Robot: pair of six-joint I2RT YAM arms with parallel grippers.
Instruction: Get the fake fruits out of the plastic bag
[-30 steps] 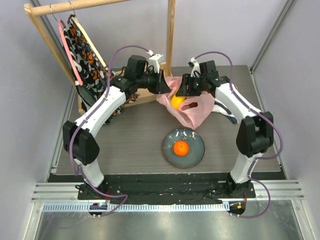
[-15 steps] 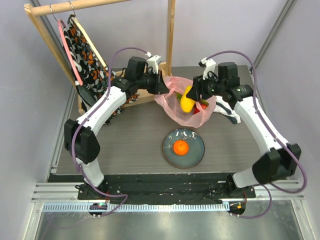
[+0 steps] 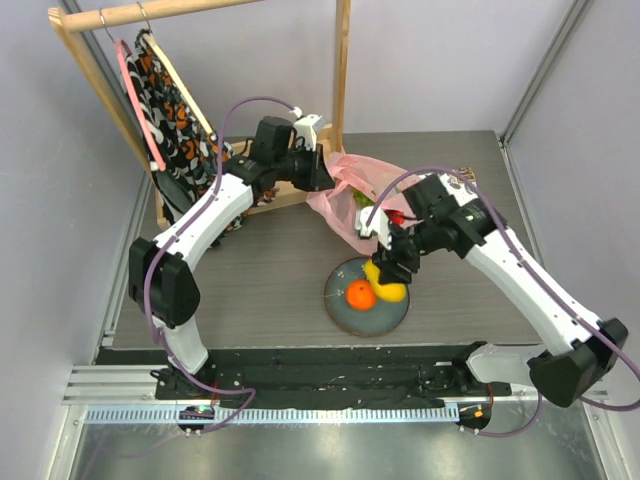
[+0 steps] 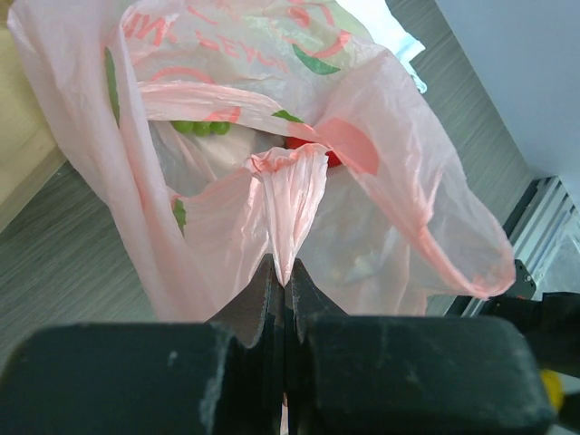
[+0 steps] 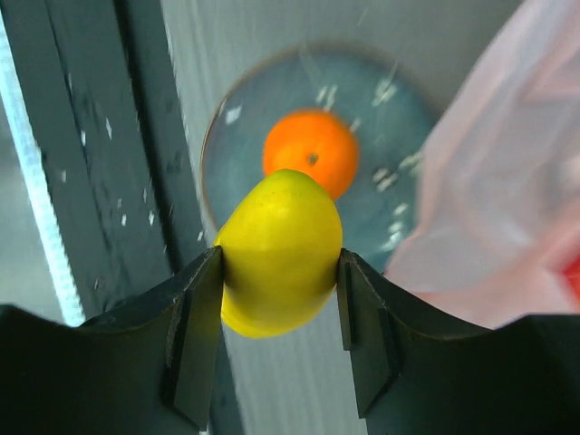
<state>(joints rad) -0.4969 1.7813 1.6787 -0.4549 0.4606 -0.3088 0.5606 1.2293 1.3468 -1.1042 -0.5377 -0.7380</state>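
The pink plastic bag (image 3: pixel 345 200) lies at the back of the table, its mouth held up by my left gripper (image 3: pixel 318 172), which is shut on a gathered fold of the rim (image 4: pixel 288 195). Inside the bag (image 4: pixel 399 172) I see green grapes (image 4: pixel 201 128) and a bit of a red fruit (image 4: pixel 308 143). My right gripper (image 3: pixel 387 280) is shut on a yellow mango (image 3: pixel 388 283), hanging over the right part of the blue-grey plate (image 3: pixel 345 315). An orange (image 3: pixel 361 294) sits on that plate. In the right wrist view the mango (image 5: pixel 279 249) fills the jaws above the orange (image 5: pixel 310 152) and plate (image 5: pixel 399 118).
A wooden rack (image 3: pixel 342 70) with a patterned cloth on a hanger (image 3: pixel 175 110) stands at the back left. A white cloth (image 4: pixel 390 27) lies to the right of the bag. The black front rail (image 5: pixel 91 136) runs just beyond the plate.
My right arm has lifted the mango out of the bag and swung it forward over the plate. The left gripper has kept its hold on the bag's rim.
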